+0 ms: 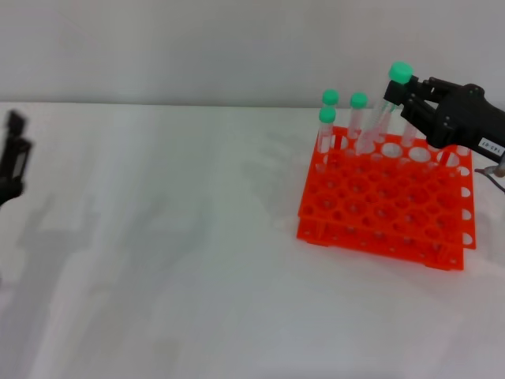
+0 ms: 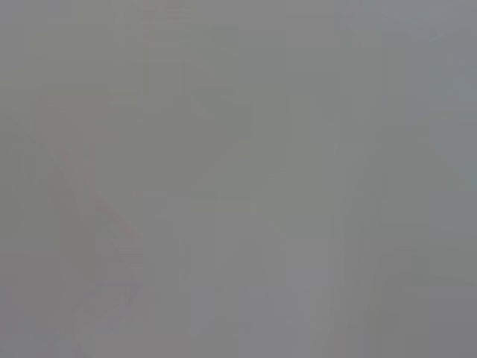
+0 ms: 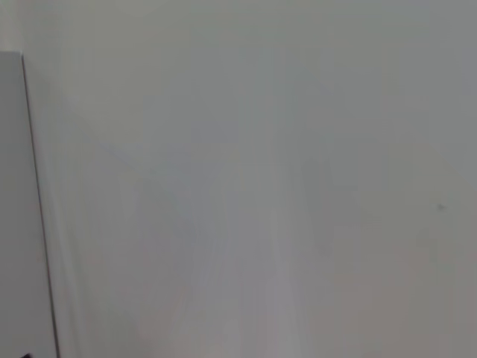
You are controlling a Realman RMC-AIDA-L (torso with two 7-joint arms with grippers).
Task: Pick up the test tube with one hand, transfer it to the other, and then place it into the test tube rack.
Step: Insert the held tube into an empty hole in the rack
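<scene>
The orange-red test tube rack (image 1: 387,207) stands on the white table at the right. Three green-capped tubes (image 1: 327,130) stand upright in holes at its far left corner. My right gripper (image 1: 401,101), black with a small white label, reaches in from the right over the rack's back row, shut on the test tube (image 1: 384,110). That tube is tilted, its green cap up and its lower end down at a back-row hole. My left gripper (image 1: 14,158) hangs at the far left edge, far from the rack. Both wrist views show only blank pale surface.
White table top (image 1: 173,260) stretches between the left gripper and the rack, against a pale wall. A thin cable (image 1: 495,175) trails at the right edge beside the rack.
</scene>
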